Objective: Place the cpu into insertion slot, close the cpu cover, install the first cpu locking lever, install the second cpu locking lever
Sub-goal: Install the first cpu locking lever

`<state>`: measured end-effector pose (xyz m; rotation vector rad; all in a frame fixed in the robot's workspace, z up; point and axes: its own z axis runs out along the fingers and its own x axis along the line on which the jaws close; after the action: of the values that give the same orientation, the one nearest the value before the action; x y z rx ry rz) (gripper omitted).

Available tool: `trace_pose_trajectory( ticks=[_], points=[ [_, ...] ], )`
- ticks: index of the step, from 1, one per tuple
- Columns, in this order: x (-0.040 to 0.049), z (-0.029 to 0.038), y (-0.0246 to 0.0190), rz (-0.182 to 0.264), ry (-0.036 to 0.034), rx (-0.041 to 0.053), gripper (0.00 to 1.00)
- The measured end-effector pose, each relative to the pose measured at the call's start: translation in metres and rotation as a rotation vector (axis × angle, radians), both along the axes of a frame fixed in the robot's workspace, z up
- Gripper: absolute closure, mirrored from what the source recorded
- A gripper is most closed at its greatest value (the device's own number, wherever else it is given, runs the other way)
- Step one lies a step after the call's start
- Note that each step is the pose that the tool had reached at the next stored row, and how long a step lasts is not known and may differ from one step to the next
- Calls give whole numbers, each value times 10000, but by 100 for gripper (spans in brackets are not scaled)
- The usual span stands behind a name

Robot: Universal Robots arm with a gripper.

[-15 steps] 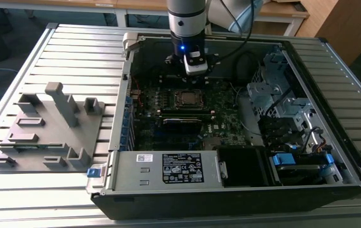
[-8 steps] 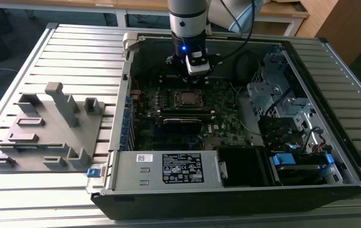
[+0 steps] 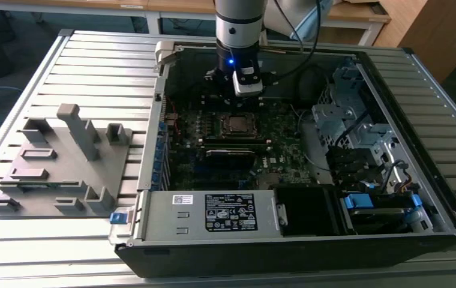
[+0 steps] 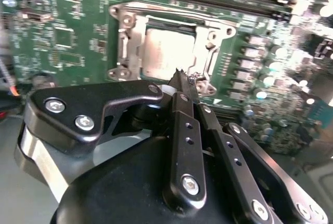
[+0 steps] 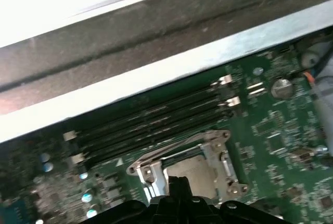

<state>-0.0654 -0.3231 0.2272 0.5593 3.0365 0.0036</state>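
The silver and black robot arm (image 3: pixel 239 36) reaches straight down into the open black computer case (image 3: pixel 388 234), which lies on its side on the ribbed grey metal surface (image 3: pixel 92 66). Its black gripper (image 4: pixel 185 81) hangs low over the dark green motherboard (image 3: pixel 212 162), tips just at the near edge of the socket; in the second wrist view the jaws are pressed together into a narrow point with nothing between them. The small flat square cpu with a dull silver-grey metal top (image 4: pixel 169 52) sits inside the insertion slot, a small square socket with a thin metal rim (image 3: pixel 239 124), and the cpu cover, a thin square silver-grey metal frame plate (image 4: pixel 127 47), lies flat around it, the chip's top showing through its window. Long black memory slots (image 5: pixel 151 122) run just beside the socket, and beyond them the case wall (image 5: pixel 156 73) stands close. Toward the exterior view's right the metal drive cages (image 3: pixel 348 114) and cables crowd the board's edge. Well apart, at the exterior view's left, a grey moulded fixture tray (image 3: pixel 56 162) rests on the surface.
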Motion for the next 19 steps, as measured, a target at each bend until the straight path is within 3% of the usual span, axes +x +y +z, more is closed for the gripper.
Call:
trace_pose_trajectory(
  ticks=[1,7,19],
  points=[
    [0,0,0,1,50,0,90],
    [0,-1,0,59,72,1,90],
    [20,-16,1,1281,63,6,90]
  ],
)
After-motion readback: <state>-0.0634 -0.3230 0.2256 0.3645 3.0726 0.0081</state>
